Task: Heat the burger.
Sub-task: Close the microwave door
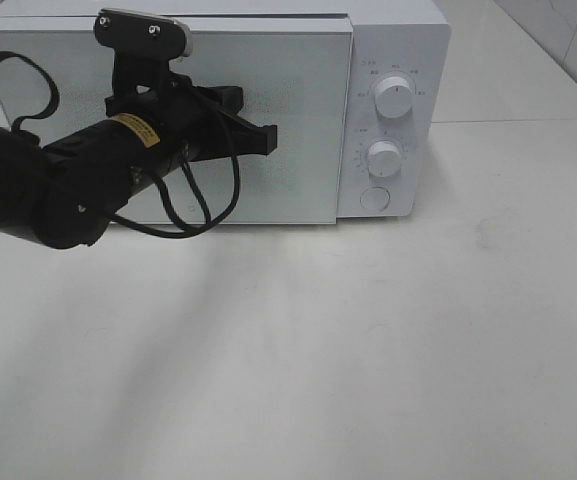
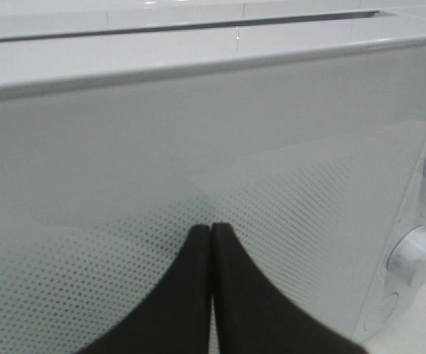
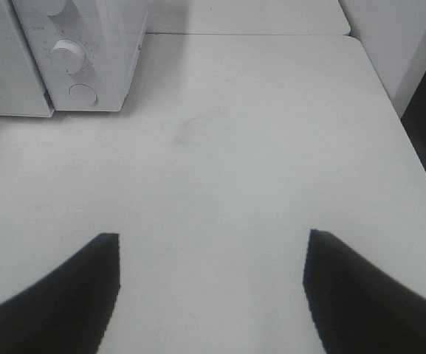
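The left pincer has its two black fingers pressed together, nothing between them. In the left wrist view the left pincer points straight at the dotted glass door of a white microwave oven, with the tips right at the pane; whether they touch it cannot be told. From the high camera the tips sit before the middle of the door, which stands slightly ajar from the oven body. Behind the tips runs the black left arm, reaching in from the left, with a grey wrist camera mounted on top and a black cable looping beneath it.

To the right of the door is the control panel: an upper dial, a lower dial under it and a round button at the foot.

The right pincer stands with its fingers wide apart and holds nothing. It hangs over the bare white surface, well away from the oven, whose lower dial and round button show in a far corner of its wrist view. The high camera does not show this arm.

The oven stands at the back of the surface.

The burger shows in no view; whether it sits behind the slightly open door cannot be told.
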